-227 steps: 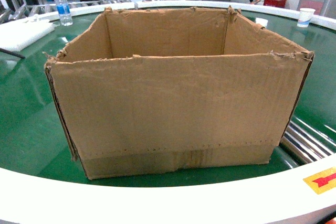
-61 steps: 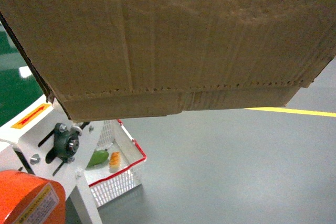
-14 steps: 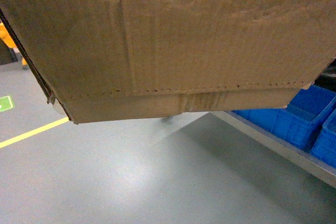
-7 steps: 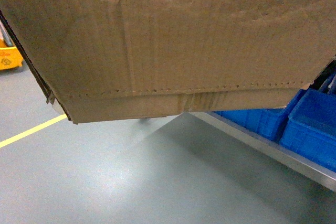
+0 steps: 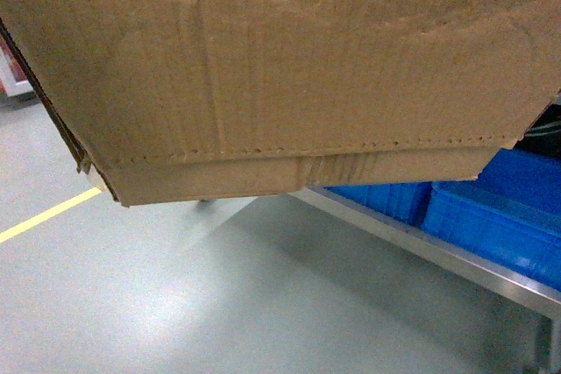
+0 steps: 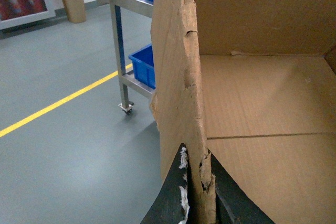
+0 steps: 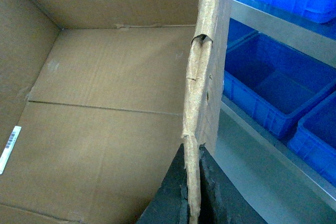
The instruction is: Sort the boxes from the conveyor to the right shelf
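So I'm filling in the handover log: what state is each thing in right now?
Cardboard box: lifted clear of the floor, open on top, empty apart from a barcode label inside.
Left gripper: fingers shut on the box's left wall.
Right gripper: fingers shut on the box's right wall.
Blue crates: resting on the steel shelf, the open ones look empty.

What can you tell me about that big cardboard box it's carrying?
The box is plain brown corrugated cardboard, open-topped with ragged torn edges, a perforated line and a taped seam near its base. It hangs off the floor, tilted. It is empty except for a small barcode label inside. The left gripper pinches one side wall, the right gripper the opposite wall. Blue crates sit just beside it.
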Motion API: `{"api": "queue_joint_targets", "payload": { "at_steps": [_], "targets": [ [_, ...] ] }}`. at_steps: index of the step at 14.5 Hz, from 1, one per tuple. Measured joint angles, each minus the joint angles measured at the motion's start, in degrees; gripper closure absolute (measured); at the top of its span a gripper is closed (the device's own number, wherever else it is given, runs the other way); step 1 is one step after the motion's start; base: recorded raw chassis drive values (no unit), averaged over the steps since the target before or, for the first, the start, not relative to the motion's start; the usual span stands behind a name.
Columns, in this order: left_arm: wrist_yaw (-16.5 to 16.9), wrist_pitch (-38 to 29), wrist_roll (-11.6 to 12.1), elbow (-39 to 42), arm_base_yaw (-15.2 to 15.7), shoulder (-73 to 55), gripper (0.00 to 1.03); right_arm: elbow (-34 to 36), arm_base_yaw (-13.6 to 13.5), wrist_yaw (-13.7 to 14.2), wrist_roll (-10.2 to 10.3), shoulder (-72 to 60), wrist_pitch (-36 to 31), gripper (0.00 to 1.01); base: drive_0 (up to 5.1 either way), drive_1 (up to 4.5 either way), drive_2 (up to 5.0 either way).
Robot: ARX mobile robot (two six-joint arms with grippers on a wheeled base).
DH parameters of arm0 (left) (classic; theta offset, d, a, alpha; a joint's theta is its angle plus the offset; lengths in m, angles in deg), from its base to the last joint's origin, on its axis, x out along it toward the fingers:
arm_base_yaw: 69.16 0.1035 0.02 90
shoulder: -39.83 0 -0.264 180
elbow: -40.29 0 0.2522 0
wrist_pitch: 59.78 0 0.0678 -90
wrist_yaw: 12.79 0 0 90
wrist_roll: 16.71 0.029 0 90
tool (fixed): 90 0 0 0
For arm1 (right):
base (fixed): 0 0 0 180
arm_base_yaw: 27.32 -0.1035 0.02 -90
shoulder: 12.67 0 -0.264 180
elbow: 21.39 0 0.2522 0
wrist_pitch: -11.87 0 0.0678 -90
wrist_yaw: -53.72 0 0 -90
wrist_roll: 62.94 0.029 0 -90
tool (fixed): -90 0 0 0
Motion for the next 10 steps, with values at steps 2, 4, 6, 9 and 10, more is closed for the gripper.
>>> {"api": "queue_joint_targets", "payload": {
  "at_steps": [2,4,6,9,10],
  "targets": [
    [0.0,0.0,0.0,0.0,0.0,0.0,1.0,0.0,0.0,0.0,0.0,0.0,0.0,0.99,-1.3,-1.3,-1.3],
    [0.0,0.0,0.0,0.0,0.0,0.0,1.0,0.0,0.0,0.0,0.0,0.0,0.0,0.99,-1.4,-1.35,-1.4],
    [0.0,0.0,0.0,0.0,0.0,0.0,1.0,0.0,0.0,0.0,0.0,0.0,0.0,0.99,-1.4,-1.37,-1.4],
    [0.0,0.0,0.0,0.0,0.0,0.0,1.0,0.0,0.0,0.0,0.0,0.0,0.0,0.99,-1.5,-1.45,-1.5],
    [0.0,0.0,0.0,0.0,0.0,0.0,1.0,0.0,0.0,0.0,0.0,0.0,0.0,0.99,-1.3,-1.29,-1.3]
  ]
}}
